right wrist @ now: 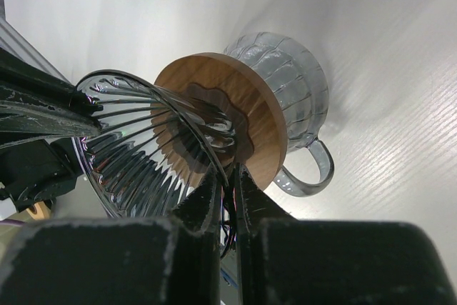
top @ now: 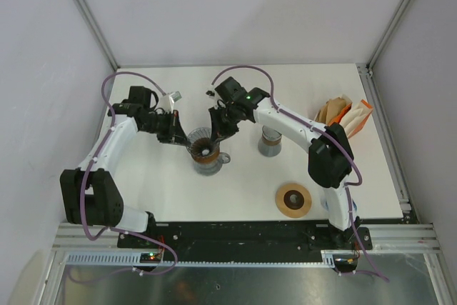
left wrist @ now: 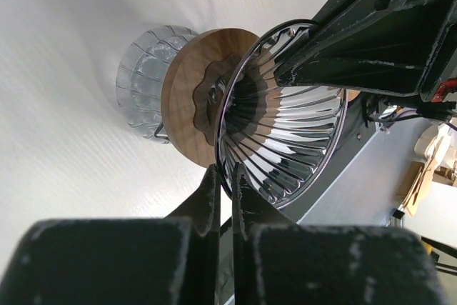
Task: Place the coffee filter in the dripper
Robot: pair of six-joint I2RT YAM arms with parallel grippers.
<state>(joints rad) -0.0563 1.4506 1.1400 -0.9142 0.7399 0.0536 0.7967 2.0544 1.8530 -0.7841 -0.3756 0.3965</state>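
Note:
The dripper (top: 204, 149) is a ribbed glass cone (left wrist: 285, 148) with a wooden collar (left wrist: 187, 98), seated on a clear glass cup (right wrist: 293, 83) with a handle. My left gripper (left wrist: 227, 171) is shut on the cone's rim from the left side (top: 185, 137). My right gripper (right wrist: 227, 173) is shut on the opposite rim, reaching in from the back right (top: 216, 128). The inside of the cone shows only bare glass ribs. Brown paper coffee filters (top: 335, 113) stand in an open pack at the right back, apart from both grippers.
A grey cup (top: 270, 141) stands right of the dripper under the right arm. A round wooden ring (top: 293, 200) lies near the front right. The orange and white filter pack (top: 357, 116) leans by the table's right edge.

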